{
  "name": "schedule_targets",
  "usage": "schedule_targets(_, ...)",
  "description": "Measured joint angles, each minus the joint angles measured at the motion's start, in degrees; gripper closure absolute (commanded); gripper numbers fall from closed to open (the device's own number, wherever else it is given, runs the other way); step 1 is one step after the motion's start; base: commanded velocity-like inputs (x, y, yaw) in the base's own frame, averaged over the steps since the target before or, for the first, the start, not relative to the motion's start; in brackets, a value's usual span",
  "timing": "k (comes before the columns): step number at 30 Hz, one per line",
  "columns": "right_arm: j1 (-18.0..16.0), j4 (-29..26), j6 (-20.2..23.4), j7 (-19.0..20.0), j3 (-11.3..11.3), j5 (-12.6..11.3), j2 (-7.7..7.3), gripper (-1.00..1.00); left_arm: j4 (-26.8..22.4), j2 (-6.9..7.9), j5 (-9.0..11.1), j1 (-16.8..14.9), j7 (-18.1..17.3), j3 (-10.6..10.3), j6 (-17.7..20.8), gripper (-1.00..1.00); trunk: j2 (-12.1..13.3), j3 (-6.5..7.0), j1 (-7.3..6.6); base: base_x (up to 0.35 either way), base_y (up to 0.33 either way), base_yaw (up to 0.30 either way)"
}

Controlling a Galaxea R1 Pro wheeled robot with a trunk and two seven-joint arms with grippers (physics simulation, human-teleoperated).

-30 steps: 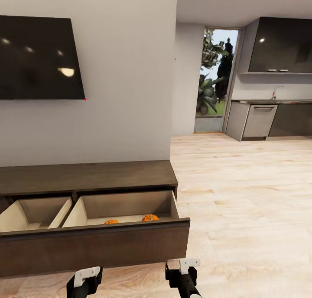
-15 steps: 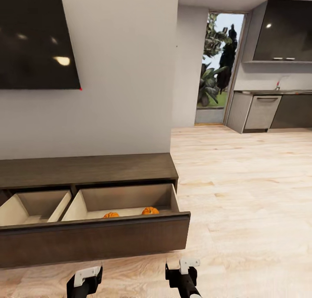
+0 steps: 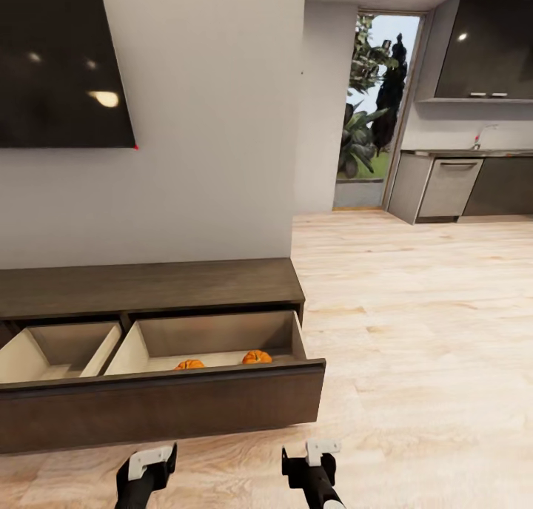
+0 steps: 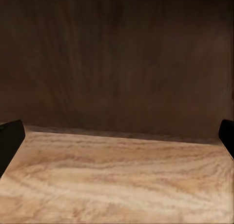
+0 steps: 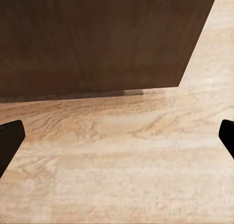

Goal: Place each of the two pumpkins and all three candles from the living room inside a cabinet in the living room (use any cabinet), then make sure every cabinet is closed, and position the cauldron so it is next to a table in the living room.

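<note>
The long dark-brown cabinet [image 3: 148, 285] stands against the white wall with its wide drawer [image 3: 163, 409] pulled out. Two orange pumpkins [image 3: 189, 364] [image 3: 256, 356] lie in the drawer's right beige compartment, partly hidden by the drawer front. The left compartment [image 3: 52, 350] looks bare. My left gripper [image 3: 146, 466] and right gripper [image 3: 314, 464] hang low in front of the drawer, above the floor. In the left wrist view the fingertips [image 4: 9, 138] stand far apart facing the drawer front [image 4: 117, 58]. The right wrist view shows fingertips [image 5: 9, 136] equally wide. The candles, cauldron and table are out of view.
A black TV [image 3: 59, 65] hangs on the wall above the cabinet. Light wood floor [image 3: 414, 331] stretches open to the right. Beyond it are a glass door [image 3: 370, 109] and grey kitchen units [image 3: 459, 187] at the back right.
The picture beyond the grippers has shifted, so the camera has moved: the cabinet and TV sit slightly higher in view. Pumpkins and drawer keep their places relative to each other, and both grippers stay put in view.
</note>
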Motion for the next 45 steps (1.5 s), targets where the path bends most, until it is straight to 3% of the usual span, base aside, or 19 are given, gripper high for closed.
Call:
schedule_targets(5, 0.0, -0.44, -0.96, 0.01, -0.02, 0.04, 0.0, -1.0, -1.24, 0.03, -1.72, 0.04, 0.3, -0.51, -0.42, -1.0, 0.0, 0.0, 0.0, 0.0, 0.0, 0.0)
schedule_targets(7, 0.0, -0.46, -3.38, -0.01, -0.06, 0.02, -0.05, -1.0, -1.71, 0.03, -2.15, 0.06, 0.34, -0.5, -1.84, -1.0, 0.0, 0.0, 0.0, 0.0, 0.0, 0.0)
schedule_targets(19, 0.0, 0.16, -8.28, -0.05, -0.11, -0.14, 0.0, -1.0, -0.79, 0.03, -2.56, 0.08, 0.37, -0.49, -4.82, -1.0, 0.0, 0.0, 0.0, 0.0, 0.0, 0.0)
schedule_targets(27, 0.0, 0.43, -8.62, -0.05, -0.1, -0.16, 0.01, -1.0, 2.46, 0.02, -2.51, -0.01, 0.37, -0.72, -5.02, -1.0, 0.0, 0.0, -0.01, 0.035, 0.0, 0.0)
schedule_targets(45, 0.0, 0.42, -8.62, 0.03, 0.04, -0.14, 0.09, -1.0, 3.0, 0.02, -2.56, -0.01, 0.37, -0.74, -5.04, -1.0, 0.0, 0.0, -0.03, 0.181, 0.0, 0.0)
